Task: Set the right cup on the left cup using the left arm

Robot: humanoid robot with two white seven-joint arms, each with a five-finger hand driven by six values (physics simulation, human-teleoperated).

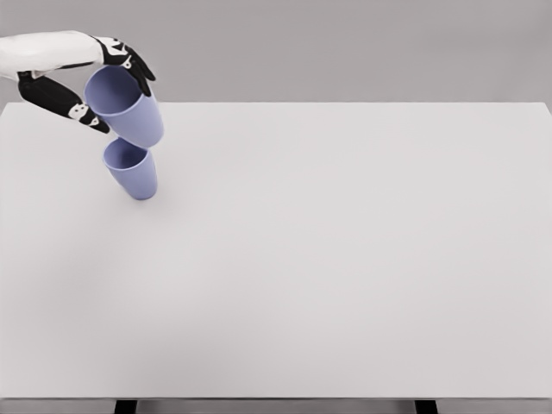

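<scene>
You'll see no readable writing on either cup. Your left hand [82, 73] reaches in from the upper left, its fingers [129, 62] clasping the upper cup [129, 108], tilted just above the lower cup [132, 170] on the worktop [345, 259].

**Pale tabletop before a plain grey backdrop**

A wide, very light grey table [345, 259] fills nearly the whole head view, its surface smooth and matte. Its far edge runs straight across the upper part of the picture. Beyond that edge stands a flat, featureless grey wall [345, 47], darker than the tabletop. Along the near edge, at the bottom, two dark table legs [126, 406] show beneath the top, well apart from one another. The light is soft and even, casting faint, diffuse shadows.
</scene>
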